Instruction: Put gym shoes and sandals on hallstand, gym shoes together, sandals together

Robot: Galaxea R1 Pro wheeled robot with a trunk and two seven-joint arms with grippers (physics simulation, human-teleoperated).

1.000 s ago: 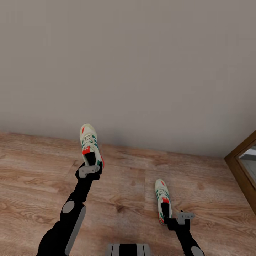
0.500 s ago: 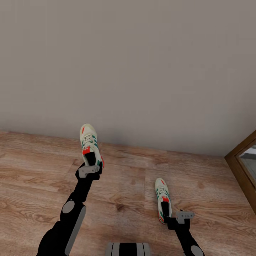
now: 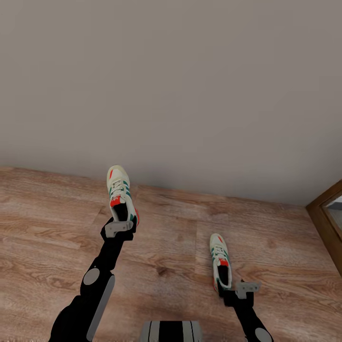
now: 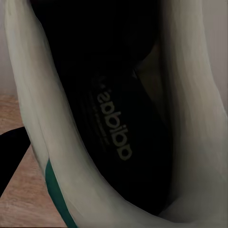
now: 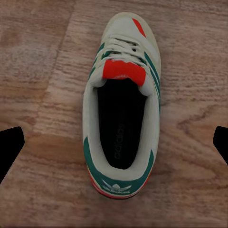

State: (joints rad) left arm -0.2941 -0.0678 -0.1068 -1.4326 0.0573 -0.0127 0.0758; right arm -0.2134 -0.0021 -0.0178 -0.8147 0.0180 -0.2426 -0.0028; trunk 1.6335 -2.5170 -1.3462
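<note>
Pinching, with the left gripper (image 3: pixel 121 227), the heel collar of a cream-white lace-up gym shoe (image 3: pixel 119 192) with green side stripes and a red-orange tongue. Holding it toe-up, clear of the light brown wood-plank corridor floor (image 3: pixel 47 237). Looking straight into its dark insole (image 4: pixel 111 135) from the left wrist view.

Hovering with the right gripper (image 3: pixel 237 290) just behind the heel of the second gym shoe (image 3: pixel 220 260), same cream, green and red-orange. Fingers (image 5: pixel 9 149) spread wide, one at each edge of the right wrist view, touching nothing. Lying flat on the planks there, sole down, opening up (image 5: pixel 122 102).

Further out: a plain grey wall (image 3: pixel 190 95) ahead and a brown wooden mirror frame (image 3: pixel 325 209) at the far right.

Over the last second, shifted: the wall-floor line higher at the left, the mirror frame slid toward the edge, the second gym shoe drifting with the planks. Read as the head or base moving, not the shoe. Left grasp unchanged in the picture, so no slip.

Meaning for the task, as a judgement — one shoe secured, the other lined up but not yet gripped. Next: lowering and closing on its heel collar. Rack and sandals not to be placed from here.
</note>
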